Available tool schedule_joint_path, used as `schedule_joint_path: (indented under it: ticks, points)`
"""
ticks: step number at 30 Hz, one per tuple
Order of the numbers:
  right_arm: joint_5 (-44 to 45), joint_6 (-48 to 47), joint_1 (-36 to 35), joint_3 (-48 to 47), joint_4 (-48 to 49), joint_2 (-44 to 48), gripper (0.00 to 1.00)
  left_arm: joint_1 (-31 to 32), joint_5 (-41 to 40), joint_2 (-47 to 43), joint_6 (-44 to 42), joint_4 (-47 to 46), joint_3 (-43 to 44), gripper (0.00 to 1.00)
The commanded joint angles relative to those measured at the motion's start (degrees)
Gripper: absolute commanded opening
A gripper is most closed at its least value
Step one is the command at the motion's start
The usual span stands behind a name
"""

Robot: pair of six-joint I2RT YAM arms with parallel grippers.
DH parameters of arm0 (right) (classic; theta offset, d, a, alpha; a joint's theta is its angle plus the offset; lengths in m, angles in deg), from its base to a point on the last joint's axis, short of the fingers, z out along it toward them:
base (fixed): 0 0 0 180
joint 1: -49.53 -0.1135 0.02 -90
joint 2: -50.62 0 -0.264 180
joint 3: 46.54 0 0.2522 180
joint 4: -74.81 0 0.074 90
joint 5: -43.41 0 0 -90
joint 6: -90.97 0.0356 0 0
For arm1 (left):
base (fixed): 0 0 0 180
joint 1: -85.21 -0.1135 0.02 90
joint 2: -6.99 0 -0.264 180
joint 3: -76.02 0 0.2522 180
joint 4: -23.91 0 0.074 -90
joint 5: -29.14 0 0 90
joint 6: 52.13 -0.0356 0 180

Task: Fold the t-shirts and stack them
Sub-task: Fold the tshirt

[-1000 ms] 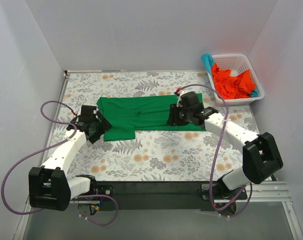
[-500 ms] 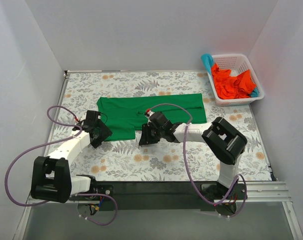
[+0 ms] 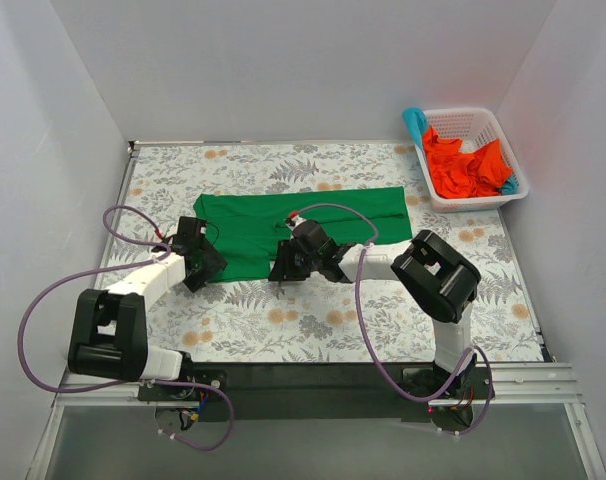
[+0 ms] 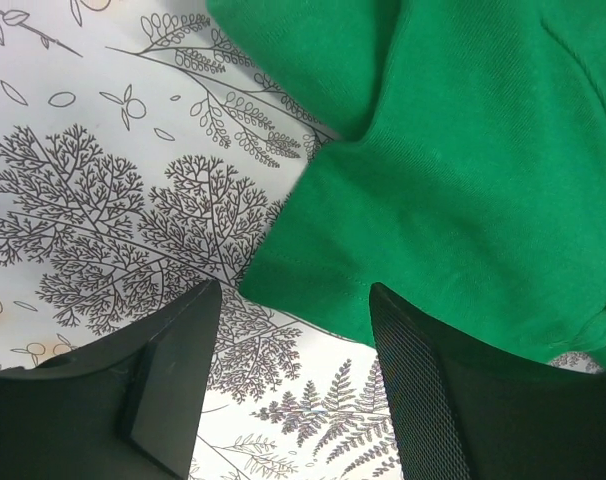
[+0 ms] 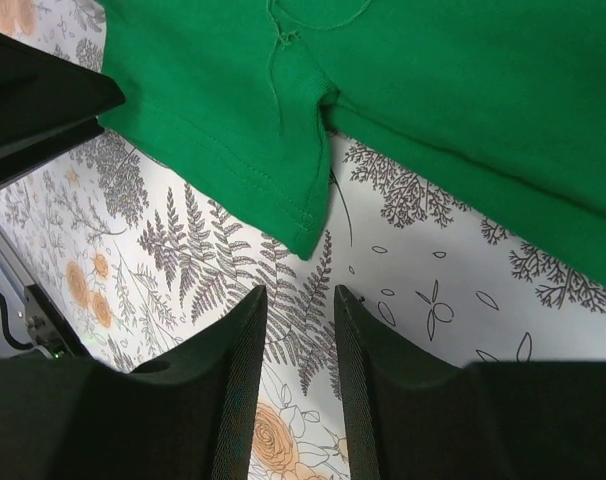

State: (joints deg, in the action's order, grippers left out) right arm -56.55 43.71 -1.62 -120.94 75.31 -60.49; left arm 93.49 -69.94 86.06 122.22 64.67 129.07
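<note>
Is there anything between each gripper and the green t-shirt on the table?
Nothing visible. The left gripper is open, with a hemmed edge of the green t-shirt right at its fingertips. The right gripper is open just short of another hemmed corner. Only the bare flowered table lies between.

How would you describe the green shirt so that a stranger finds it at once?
Look at the flower-patterned table. Near its middle lies the green t-shirt, spread flat. It alone is outside the white basket, where orange-red shirts are heaped.
</note>
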Motion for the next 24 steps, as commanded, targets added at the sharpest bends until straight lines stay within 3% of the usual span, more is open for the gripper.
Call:
schedule_joint_path:
  ticks: [1, 4, 6, 13, 21, 23, 24]
  points:
    - [3.9, 1.8, -0.4, -1.3, 0.6, -1.5, 0.4, 0.2, -0.4, 1.3, -0.7, -0.7, -0.5, 0.59]
    - [4.9, 2.8, -0.4, -1.8, 0.3, -2.0, 0.4, 0.2, 0.4, 2.0, -0.9, -0.9, -0.7, 0.48]
    - [5.2, 3.1, -0.4, -2.2, 0.4, -2.5, 0.4, 0.2, 0.3, 2.1, -1.5, -0.9, -0.6, 0.3]
    - [4.1, 3.8, -0.4, -4.0, 0.3, -5.0, 0.4, 0.2, 0.9, 1.5, -2.4, -1.0, -0.2, 0.0]
    - [2.6, 5.0, -0.4, -4.2, 0.3, -6.6, 0.34, 0.2, 2.0, 0.2, -2.6, -1.0, 0.7, 0.0]
    - [2.5, 4.8, -0.4, -3.8, 0.2, -6.5, 0.24, 0.2, 2.6, 0.0, -2.6, -0.9, 1.1, 0.0]
    - [2.7, 4.5, -0.3, -3.7, 0.3, -6.2, 0.12, 0.2, 2.8, -0.1, -2.7, -0.9, 1.3, 0.0]
